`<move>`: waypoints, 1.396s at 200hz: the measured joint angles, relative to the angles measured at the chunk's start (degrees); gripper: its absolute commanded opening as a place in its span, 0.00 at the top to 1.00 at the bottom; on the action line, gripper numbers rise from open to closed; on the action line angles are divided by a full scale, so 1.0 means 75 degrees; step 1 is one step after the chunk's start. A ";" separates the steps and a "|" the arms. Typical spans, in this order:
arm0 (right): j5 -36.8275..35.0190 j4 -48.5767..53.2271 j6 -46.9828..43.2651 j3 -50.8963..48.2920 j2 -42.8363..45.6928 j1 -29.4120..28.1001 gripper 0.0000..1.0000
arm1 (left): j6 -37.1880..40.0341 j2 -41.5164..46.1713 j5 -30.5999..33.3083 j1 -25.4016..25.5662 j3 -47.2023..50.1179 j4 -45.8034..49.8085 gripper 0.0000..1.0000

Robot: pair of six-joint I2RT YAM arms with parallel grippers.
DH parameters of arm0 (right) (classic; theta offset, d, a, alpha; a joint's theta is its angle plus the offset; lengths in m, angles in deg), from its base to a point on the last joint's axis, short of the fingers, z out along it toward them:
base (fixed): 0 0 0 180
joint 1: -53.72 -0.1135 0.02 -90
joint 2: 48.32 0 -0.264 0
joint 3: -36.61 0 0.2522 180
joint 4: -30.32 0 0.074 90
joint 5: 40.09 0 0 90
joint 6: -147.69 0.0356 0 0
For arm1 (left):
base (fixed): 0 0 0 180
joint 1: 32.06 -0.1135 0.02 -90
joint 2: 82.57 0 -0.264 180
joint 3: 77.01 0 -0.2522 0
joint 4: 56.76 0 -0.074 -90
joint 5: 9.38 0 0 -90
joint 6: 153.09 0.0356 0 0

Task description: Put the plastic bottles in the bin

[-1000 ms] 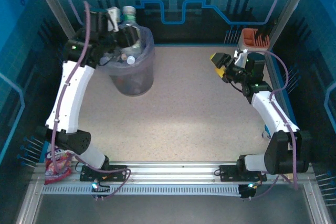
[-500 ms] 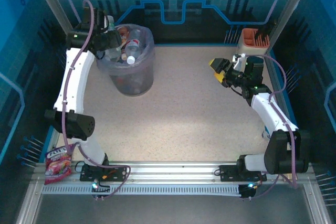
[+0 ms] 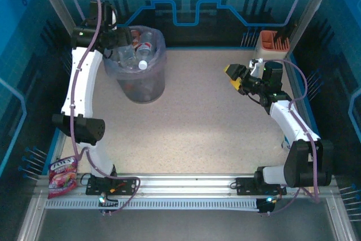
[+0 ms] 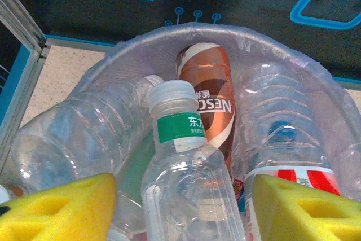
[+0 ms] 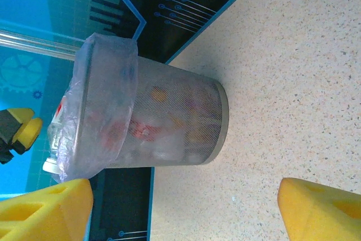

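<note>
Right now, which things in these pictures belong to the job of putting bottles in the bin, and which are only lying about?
Belongs to the job:
- the bin
- the clear bottles inside it
- the brown bottle among them

Only lying about:
- the red snack packet, near left
- the orange holder, far right

The right pincer (image 5: 186, 215) stands spread wide before the bag-lined mesh bin (image 5: 169, 122) on the speckled table (image 5: 293, 55).
</note>
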 measured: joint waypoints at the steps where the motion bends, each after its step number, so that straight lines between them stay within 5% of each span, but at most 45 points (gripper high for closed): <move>1: 0.0000 0.0000 0.0000 -0.0003 0.0000 0.0000 0.14 | 0.0026 -0.0009 0.0000 0.0006 0.0000 0.0000 0.45; 42: -0.0006 0.0128 -0.0061 -0.0038 0.0012 0.0000 0.14 | -0.0026 -0.0283 0.0017 0.0347 0.0484 -0.0052 0.54; 87: -0.0006 0.0309 -0.0175 -0.0038 0.0149 0.0000 0.14 | -0.0096 0.0294 0.0201 0.0423 0.1789 -0.0787 0.54; 169: -0.0230 0.1390 -0.1201 0.0970 0.0160 0.0000 0.12 | 0.0157 0.0344 0.0131 0.0437 0.0347 -0.0399 0.13; 192: -0.0530 0.2014 -0.1953 0.1498 0.0154 0.0006 0.00 | 0.0393 0.0711 0.0128 0.0440 0.0449 -0.0396 0.01; 231: -0.1830 0.2626 -0.3523 0.1649 0.0172 0.0044 0.00 | 0.0391 0.3436 0.0149 0.0452 0.4191 -0.2104 0.01; 279: -0.3544 0.2101 -0.5351 -0.0082 0.1081 0.0140 0.00 | 0.0265 0.6939 0.0982 0.0452 0.9500 -0.4567 0.01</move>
